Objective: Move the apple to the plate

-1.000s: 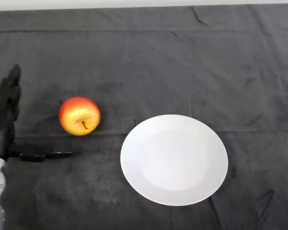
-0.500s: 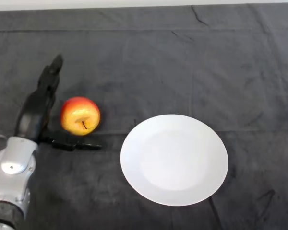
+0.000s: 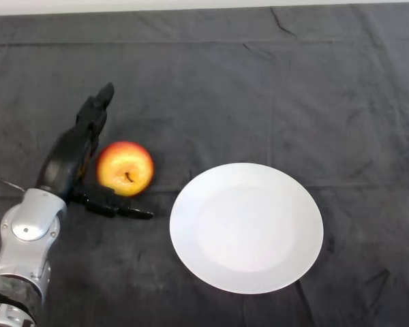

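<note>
A red and yellow apple [image 3: 125,167] lies on the dark cloth, stem side towards me, left of the white plate [image 3: 246,227]. My left hand [image 3: 71,160] is open and cups the apple from its left: the fingers [image 3: 95,114] reach up past its far side and the thumb [image 3: 116,206] lies stretched along its near side. The palm appears to touch the apple's left flank. A small gap of cloth separates the apple from the plate's rim.
The dark cloth [image 3: 293,95] covers the whole table, with creases near its far edge. My silver-grey forearm [image 3: 24,245] comes up from the lower left corner.
My hand has travelled right from the left edge to the apple and now brackets it. The apple has shifted slightly right, towards the plate.
</note>
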You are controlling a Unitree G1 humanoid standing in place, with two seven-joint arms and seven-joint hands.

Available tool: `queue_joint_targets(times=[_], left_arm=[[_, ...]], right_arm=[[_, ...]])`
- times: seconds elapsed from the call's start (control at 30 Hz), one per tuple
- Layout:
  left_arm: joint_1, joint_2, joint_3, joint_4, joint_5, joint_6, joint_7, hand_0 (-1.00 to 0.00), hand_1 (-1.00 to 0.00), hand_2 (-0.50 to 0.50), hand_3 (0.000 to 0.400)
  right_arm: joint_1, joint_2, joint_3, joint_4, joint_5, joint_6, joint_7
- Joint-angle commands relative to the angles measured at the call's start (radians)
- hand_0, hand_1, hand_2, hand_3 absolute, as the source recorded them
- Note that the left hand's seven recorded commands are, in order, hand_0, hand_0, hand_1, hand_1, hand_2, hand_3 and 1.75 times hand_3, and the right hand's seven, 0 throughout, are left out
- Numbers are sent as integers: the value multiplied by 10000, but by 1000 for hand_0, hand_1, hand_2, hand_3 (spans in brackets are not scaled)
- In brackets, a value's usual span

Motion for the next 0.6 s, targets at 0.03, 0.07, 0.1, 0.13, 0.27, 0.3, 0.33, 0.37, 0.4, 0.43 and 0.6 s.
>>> queue_joint_targets(times=[0.03,0.07,0.1,0.13,0.27,0.3,0.33,0.37,0.4,0.43,0.6], left_arm=[[-564,133,-65,455,-114,217,-132,0,0,0,0],[-578,157,-54,539,-126,252,-165,0,0,0,0],[-587,178,-44,609,-135,280,-186,0,0,0,0],[-593,204,-31,698,-143,313,-202,0,0,0,0],[-585,227,-11,948,-130,398,-152,0,0,0,0],[-590,218,-13,999,-120,424,-122,0,0,0,0],[-600,203,-17,1054,-106,456,-82,0,0,0,0],[-615,182,-24,1106,-90,492,-39,0,0,0,0],[-634,160,-33,1148,-74,527,2,0,0,0,0],[-664,124,-50,1198,-49,574,61,0,0,0,0],[-815,-47,-155,1354,71,750,281,0,0,0,0]], right_arm=[[-64,-182,-156,-86,165,-47,-16],[-64,-182,-157,-85,166,-46,-16],[-65,-183,-157,-84,166,-46,-16],[-65,-184,-157,-82,166,-45,-15],[-67,-186,-157,-77,167,-44,-14],[-68,-187,-157,-76,168,-43,-14],[-68,-187,-157,-75,168,-43,-14],[-69,-188,-158,-73,168,-43,-13],[-69,-188,-158,-72,168,-42,-13],[-70,-189,-158,-71,168,-42,-13],[-72,-191,-158,-66,169,-41,-11]])
